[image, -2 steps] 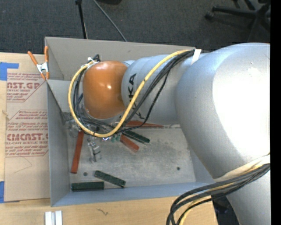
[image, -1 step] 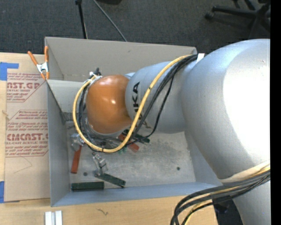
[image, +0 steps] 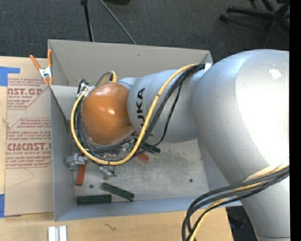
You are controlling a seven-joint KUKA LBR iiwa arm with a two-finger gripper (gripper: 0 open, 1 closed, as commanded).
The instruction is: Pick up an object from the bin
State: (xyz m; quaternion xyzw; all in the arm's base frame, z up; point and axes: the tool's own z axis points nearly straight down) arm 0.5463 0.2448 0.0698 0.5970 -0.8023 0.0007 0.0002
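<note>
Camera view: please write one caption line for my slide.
KUKA arm, orange cover at its wrist, reaches into a grey bin holding a red stick and two dark bars.

Floor: dark carpet, lay across the top. Thin black stand pole stood at upper left. Black chair base sat at upper right. Pale wooden tabletop ran along the bottom.

A small red-brown stick lies on the floor of the bin, close to the left wall, with one end pointing to the near side. A dark green flat bar lies along the near wall, and a second dark green bar lies just right of it, turned a little. A little red piece lies farther right, partly hidden.
</note>
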